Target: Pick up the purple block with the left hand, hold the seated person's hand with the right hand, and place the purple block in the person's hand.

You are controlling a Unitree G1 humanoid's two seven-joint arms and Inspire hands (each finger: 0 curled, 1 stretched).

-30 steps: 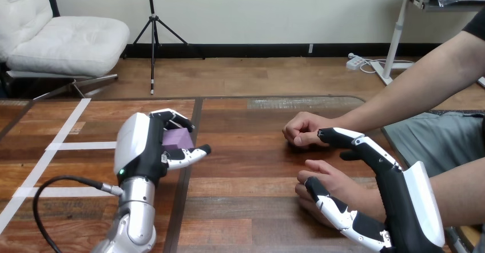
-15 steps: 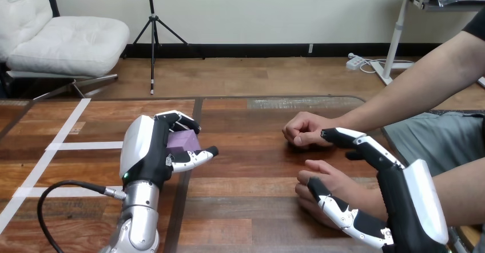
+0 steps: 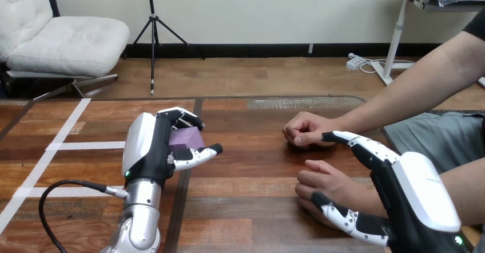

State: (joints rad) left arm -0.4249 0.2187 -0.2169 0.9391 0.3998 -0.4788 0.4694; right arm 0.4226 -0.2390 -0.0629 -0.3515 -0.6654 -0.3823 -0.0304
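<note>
Left hand (image 3: 150, 150), curled round purple block (image 3: 186, 139) (long axis unclear)

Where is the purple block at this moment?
In the head view, the purple block is at the left of the table, gripped in the left hand, apart from the person's hands.

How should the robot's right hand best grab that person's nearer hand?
Probably around the wrist end, coming from the view's right along the forearm. The person's nearer hand lies low on the table, fingers loosely curled leftward; the right hand is still well above it, thumb on the near side, fingers on the far side.
</note>
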